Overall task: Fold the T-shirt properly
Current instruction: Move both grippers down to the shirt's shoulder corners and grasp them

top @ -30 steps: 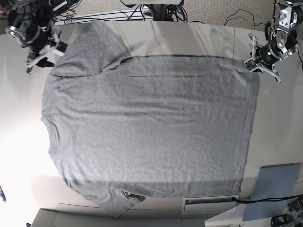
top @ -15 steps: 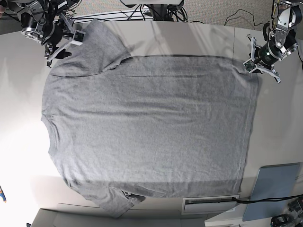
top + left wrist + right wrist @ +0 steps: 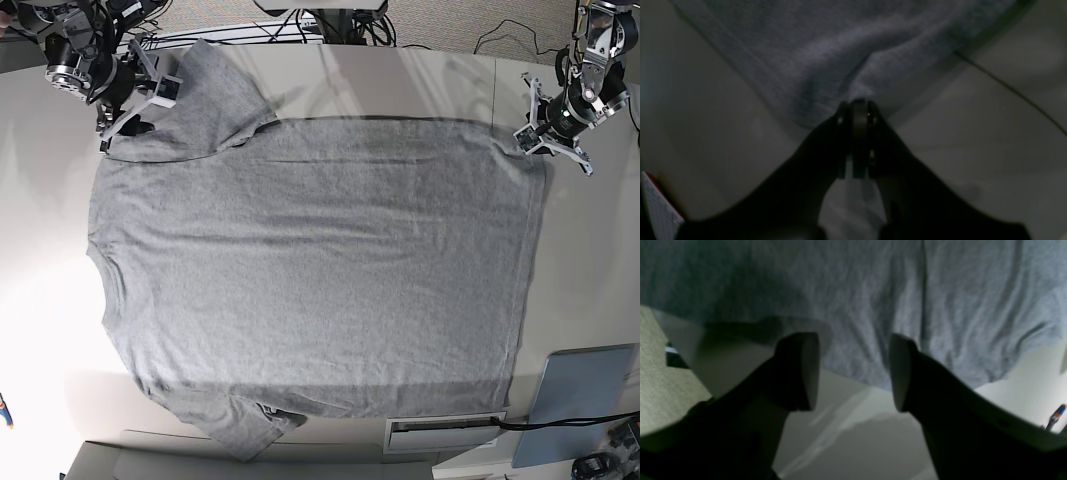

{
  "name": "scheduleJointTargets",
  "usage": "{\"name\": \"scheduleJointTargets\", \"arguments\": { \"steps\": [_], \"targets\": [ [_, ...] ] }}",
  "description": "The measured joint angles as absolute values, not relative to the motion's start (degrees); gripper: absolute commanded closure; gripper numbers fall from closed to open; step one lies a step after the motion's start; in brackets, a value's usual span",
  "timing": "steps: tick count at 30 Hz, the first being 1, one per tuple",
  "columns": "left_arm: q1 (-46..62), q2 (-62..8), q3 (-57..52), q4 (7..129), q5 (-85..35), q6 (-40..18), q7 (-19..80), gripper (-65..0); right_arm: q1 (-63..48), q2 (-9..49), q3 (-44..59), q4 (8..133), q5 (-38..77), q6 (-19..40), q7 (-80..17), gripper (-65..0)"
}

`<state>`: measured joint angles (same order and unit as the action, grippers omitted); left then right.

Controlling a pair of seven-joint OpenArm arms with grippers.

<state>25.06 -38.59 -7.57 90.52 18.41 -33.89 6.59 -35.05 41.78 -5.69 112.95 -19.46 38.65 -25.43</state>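
The left gripper [image 3: 858, 110] is showing its jaws pressed tight together, pinching the corner of the shirt [image 3: 826, 56]. The cloth is bunching up a little right at the tips. In the base view this gripper [image 3: 530, 135] is sitting at the shirt's top right corner, by the hem.

The right gripper [image 3: 853, 371] is showing its jaws wide apart with nothing between them. The two pads are hanging just over the edge of the sleeve [image 3: 900, 323], one pad over the bare table [image 3: 857, 426] and one over the cloth. I cannot tell if they are touching it. In the base view this gripper [image 3: 140, 100] is sitting at the top left, at the upper sleeve [image 3: 205, 100].

The shirt [image 3: 320, 270] is lying flat on the table [image 3: 590, 250], plain side up. Its long way is running left to right. The neck is pointing left and the hem is pointing right. One sleeve is sticking out at the top left and the other [image 3: 240, 425] at the bottom left.
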Motion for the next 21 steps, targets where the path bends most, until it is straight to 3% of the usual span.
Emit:
{"name": "scheduleJointTargets", "arguments": {
  "steps": [15,21],
  "targets": [
    [25.1,-38.6,-7.6,90.5,18.4,-33.9,6.6,0.0,-34.2,41.9,-5.4,107.6,-19.5,39.9,-20.1,-32.4],
    [25.1,-38.6,-7.6,90.5,18.4,-33.9,6.7,0.0,-29.3,41.9,-10.7,107.6,-21.2,39.9,-21.2,-32.4]
  ]
}}
